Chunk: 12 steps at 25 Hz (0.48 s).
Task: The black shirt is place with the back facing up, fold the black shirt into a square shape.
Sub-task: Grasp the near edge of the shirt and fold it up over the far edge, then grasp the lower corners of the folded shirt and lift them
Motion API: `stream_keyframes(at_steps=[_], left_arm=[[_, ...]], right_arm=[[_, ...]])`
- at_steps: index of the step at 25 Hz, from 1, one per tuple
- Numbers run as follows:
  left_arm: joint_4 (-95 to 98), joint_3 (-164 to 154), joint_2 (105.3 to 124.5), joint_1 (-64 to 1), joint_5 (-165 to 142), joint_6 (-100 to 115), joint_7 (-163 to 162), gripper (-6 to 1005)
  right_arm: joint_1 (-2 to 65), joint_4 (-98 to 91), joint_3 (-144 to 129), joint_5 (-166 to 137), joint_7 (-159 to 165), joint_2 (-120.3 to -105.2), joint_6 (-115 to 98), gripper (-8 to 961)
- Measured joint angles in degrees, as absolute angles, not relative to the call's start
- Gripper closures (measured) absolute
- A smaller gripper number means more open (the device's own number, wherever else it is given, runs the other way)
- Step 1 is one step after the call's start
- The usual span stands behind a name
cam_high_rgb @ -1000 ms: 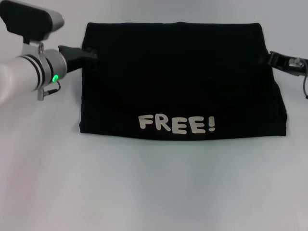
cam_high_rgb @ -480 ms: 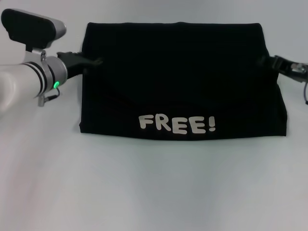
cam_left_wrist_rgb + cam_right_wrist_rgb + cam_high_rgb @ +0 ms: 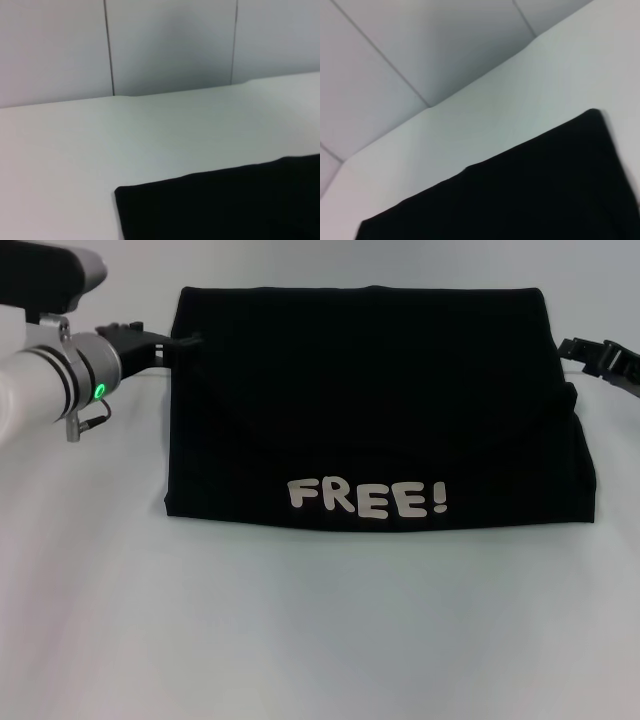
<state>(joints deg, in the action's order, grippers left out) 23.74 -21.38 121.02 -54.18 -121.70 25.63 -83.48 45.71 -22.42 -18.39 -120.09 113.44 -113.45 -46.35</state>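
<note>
**Shirt folded to a wide rectangle, both claws at its side edges**

Currently the large plain black soft cloth T-shirt lies flat near the middle of the white desk, already doubled into a wide rectangle. The white blocky "FREE!" lettering shows along its near edge, so a printed layer has been turned up on top.

Left claw, black with a silver wrist, sits at the shirt's left edge near the far corner, tip over the cloth as seen from above, though whether it touches I can't tell. Can't tell if its fingers are spread or closed either, dark on dark. Right claw is just off the right edge near the far corner, apart from the cloth as far as I can see; finger state also not readable.

Wrist views show only shirt corners and bare desk, no fingers.

My read: each claw stands at its own side edge because the shape is still wider than deep. Getting a square likely needs the sides brought inward. Neither claw appears to be lifting cloth; the shirt lies flat, no raised fold.
</note>
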Motion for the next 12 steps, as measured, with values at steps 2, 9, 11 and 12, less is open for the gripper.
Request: stream_keyframes(at_steps=[2, 9, 11, 12], left_arm=[[25.48, -23.42, 121.09, -52.35, -123.35, 29.61, -88.30, 127], [39.21, -30.77, 121.63, -40.99, -125.49, 53.69, -103.47, 133], [41.58, -30.67, 121.62, -38.69, -125.21, 59.49, -105.30, 133], [43.12, -30.42, 121.50, -36.95, -125.45, 64.21, -106.95, 133]], right_arm=[[44.77, -22.64, -18.42, -120.25, 113.58, -112.78, -50.35, 385], [39.87, -23.29, -18.48, -120.18, 113.11, -110.22, -64.37, 385], [38.74, -23.60, -18.47, -120.13, 112.98, -109.95, -66.10, 386], [38.24, -23.66, -18.48, -120.11, 112.94, -109.89, -66.60, 386]])
